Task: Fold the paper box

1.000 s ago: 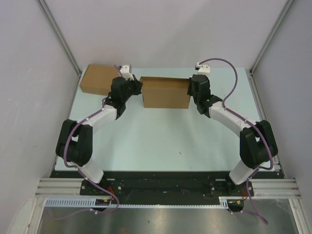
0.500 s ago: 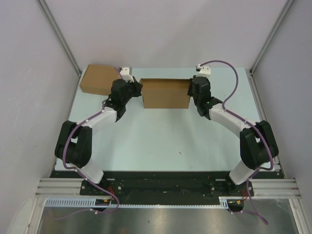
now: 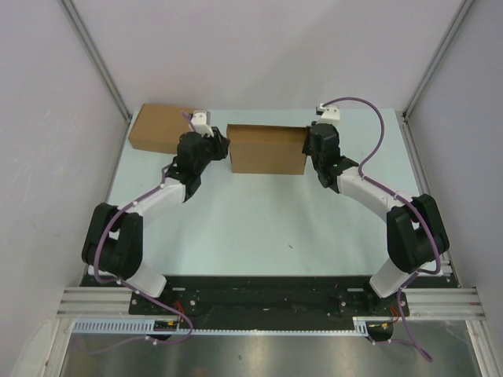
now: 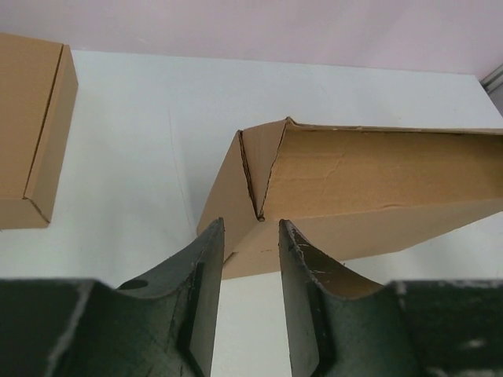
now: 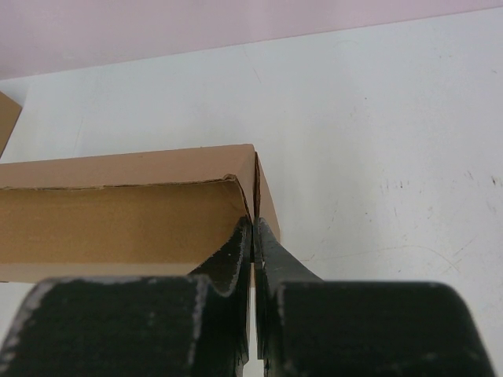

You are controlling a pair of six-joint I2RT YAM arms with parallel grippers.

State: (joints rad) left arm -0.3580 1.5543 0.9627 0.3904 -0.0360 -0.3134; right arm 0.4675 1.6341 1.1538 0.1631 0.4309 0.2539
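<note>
Pale counter (image 3: pixel 251 228), grey walls (image 3: pixel 47 157); paper box (image 3: pixel 267 151) upper centre, half-folded; left gripper (image 4: pixel 250 229) released; right gripper (image 5: pixel 253 229) pinching its end.

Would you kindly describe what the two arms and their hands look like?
The left arm and right arm share one build: bulky black joint housings joined by white links, with a purple cable looping along each. A small green light glows near the right wrist. The left hand and right hand each have two dark, tapered fingers with scuffed, whitish edges.
</note>
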